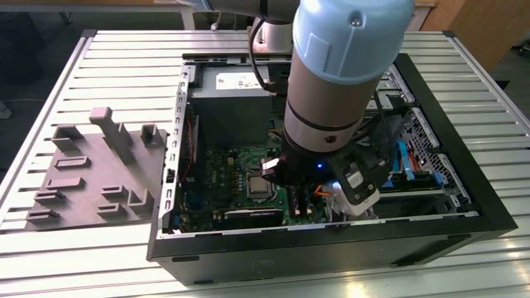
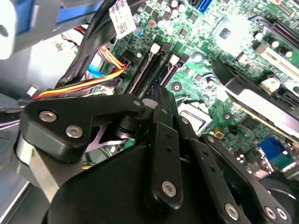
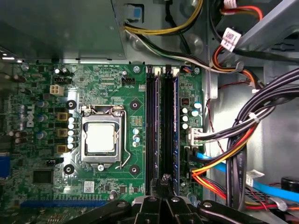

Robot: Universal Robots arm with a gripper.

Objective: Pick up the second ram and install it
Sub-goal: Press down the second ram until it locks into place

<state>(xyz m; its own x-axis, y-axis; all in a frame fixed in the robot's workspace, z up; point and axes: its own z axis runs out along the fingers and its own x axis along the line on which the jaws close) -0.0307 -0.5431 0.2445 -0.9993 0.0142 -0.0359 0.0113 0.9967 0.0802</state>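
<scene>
just above the memory slots (image 3: 161, 135), claw (image 3: 165, 179), green motherboard (image 3: 112, 84), white cable tags (image 3: 230, 39)

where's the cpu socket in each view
Exterior view: the square silver CPU socket sits near the picture's middle.
First wrist view: it lies beside the long black memory slots, socket at.
Second wrist view: partly hidden, at.
Shared landmark: the memory slots.
</scene>
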